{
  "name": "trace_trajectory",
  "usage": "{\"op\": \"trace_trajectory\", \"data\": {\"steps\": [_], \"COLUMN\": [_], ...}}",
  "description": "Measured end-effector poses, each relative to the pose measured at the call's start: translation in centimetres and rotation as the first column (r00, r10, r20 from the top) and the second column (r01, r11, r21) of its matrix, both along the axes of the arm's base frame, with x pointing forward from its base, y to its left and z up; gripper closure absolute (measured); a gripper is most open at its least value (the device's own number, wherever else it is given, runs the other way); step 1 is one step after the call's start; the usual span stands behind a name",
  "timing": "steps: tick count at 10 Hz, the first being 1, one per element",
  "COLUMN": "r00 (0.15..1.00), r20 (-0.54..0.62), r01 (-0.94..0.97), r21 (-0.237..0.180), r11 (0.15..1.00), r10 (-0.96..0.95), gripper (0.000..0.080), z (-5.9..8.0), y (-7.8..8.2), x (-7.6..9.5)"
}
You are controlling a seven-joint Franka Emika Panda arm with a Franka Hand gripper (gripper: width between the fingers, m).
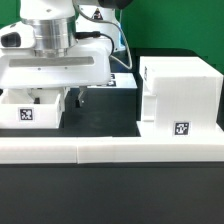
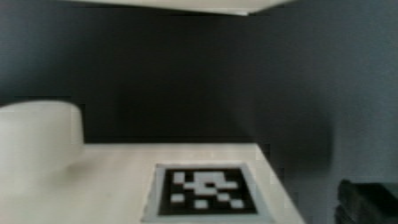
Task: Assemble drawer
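Item 1: black table, matte; the wall behind is bright green.
Item 2: large white plastic cube-like housing, upright on the exterior view's right, with its tag facing front.
Item 3: long low white rail, laid across the front.
Item 4: small white tagged tray, on the exterior view's left, beneath my arm.
Item 5: my hand, astride the tray's right wall. It is released.
Note: I judge I should square up over the tray's wall before closing.

White housing upright, tagged tray apart
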State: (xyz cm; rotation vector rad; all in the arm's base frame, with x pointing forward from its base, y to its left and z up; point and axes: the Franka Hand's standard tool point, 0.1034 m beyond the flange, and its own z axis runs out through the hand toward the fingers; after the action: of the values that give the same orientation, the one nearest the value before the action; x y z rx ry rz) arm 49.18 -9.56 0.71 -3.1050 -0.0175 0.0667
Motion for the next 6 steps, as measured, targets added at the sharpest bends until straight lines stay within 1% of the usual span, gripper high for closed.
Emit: {"op": "trace_trajectory", "data": {"steps": [1,2,3,5,6], "r00": [1.000,1.000,1.000,1.000,1.000], "r20": [0.000,0.000,-0.001,0.002,0.002], "r01": [0.002,0.008,0.019,0.016,0.017], "r21": [0.000,-0.001,-0.001,-0.003,-0.003], "r11": [1.000,1.000,1.000,1.000,1.000], "r10": [-0.002,-0.008,-0.019,-0.016,-0.017], "gripper": [0.0150,0.0177,0.0177,0.0541,0.0541], "z": [-0.02,-0.01,-0.01,0.02,0.01], "y": [0.02,-0.09,-0.25,-0.20,-0.22], "x": [-0.01,-0.02,-0.05,0.03,0.02]}}
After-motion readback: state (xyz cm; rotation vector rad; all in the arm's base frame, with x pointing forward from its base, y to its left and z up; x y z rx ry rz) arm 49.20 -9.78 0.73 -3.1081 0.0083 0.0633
